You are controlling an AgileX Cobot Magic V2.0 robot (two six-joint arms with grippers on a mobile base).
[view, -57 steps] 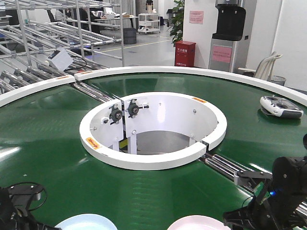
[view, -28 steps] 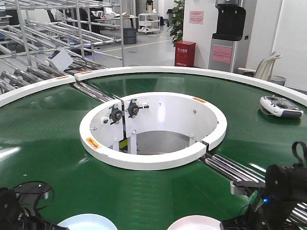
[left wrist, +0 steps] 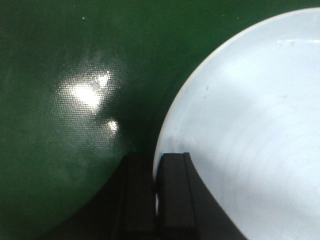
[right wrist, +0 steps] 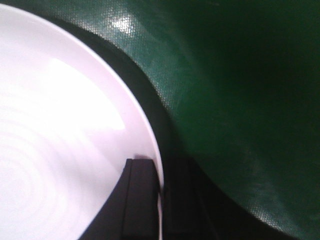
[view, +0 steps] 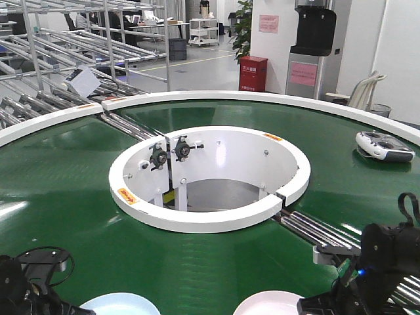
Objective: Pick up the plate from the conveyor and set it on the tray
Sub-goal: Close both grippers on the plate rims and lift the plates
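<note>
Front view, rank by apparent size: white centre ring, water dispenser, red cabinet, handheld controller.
1. white centre ring
2. water dispenser, top cropped
3. handheld controller and red cabinet look about alike; the cabinet is farther off

The left end effector [left wrist: 155, 159] pinches the blue plate [left wrist: 250, 125]; the right end effector [right wrist: 161, 163], the white plate [right wrist: 60, 125].

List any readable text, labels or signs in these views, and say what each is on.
Nothing reads clearly in any view.
Red box: white characters, too small to read.
Upper pink notice: print too small.
Lower pink notice: print too small.
Orange sticker on the conveyor inner ring: unreadable, as are the others like it.
Wrist views: no text on the light blue plate or the pinkish-white plate.
</note>
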